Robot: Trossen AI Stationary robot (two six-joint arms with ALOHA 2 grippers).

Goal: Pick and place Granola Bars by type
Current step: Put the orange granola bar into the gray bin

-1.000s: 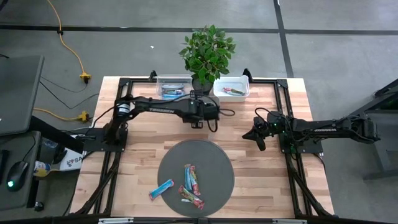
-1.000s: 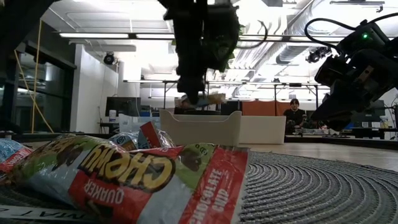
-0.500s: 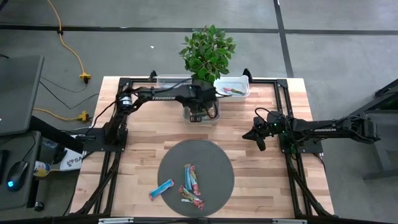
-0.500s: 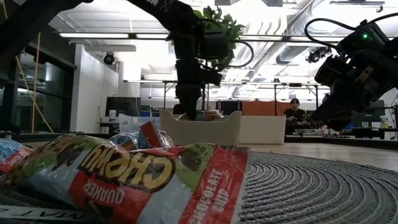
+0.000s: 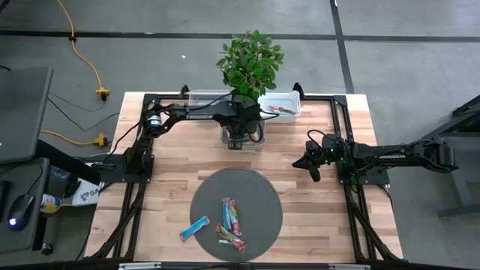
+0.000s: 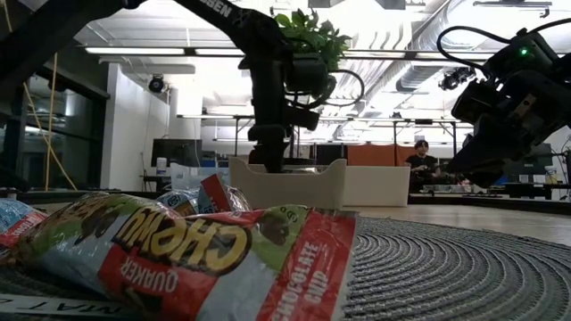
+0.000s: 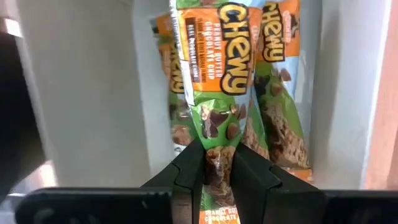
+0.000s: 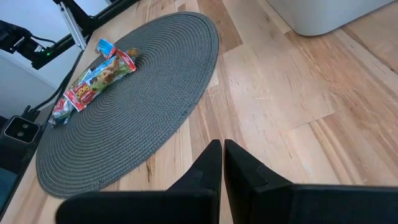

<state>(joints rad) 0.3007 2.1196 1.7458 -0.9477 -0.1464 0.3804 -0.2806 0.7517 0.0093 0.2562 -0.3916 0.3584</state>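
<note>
My left gripper (image 5: 241,137) (image 7: 217,169) is down inside a clear bin (image 5: 257,142) (image 6: 287,183) at the middle of the table's far part, shut on a green-and-orange granola bar (image 7: 217,59). Two bars of the same kind (image 7: 280,118) lie on the bin's floor under it. On the round grey mat (image 5: 259,187) lie a blue bar (image 5: 194,227) and several red ones (image 5: 230,214) (image 8: 99,78). My right gripper (image 5: 309,166) (image 8: 222,155) waits shut above the wood, to the right of the mat. My left gripper pinches the bar's body between its two fingers (image 7: 186,177). It comes from above, pointing down into the bin. The bar lies roughly level across the fingertips over the bars in the bin; I cannot tell whether it touches them.
A potted plant (image 5: 251,64) stands at the far edge between a clear bin (image 5: 202,97) half under my left arm and a bin (image 5: 280,105) holding a red bar. A black frame (image 5: 352,202) rims the table. Bare wood (image 8: 292,93) lies between mat and bins.
My left gripper has gone down from above the bin's rim into the middle bin, carrying the bar with it, while the arm's elbow swung toward the table's far edge. It has stayed shut on the bar.
</note>
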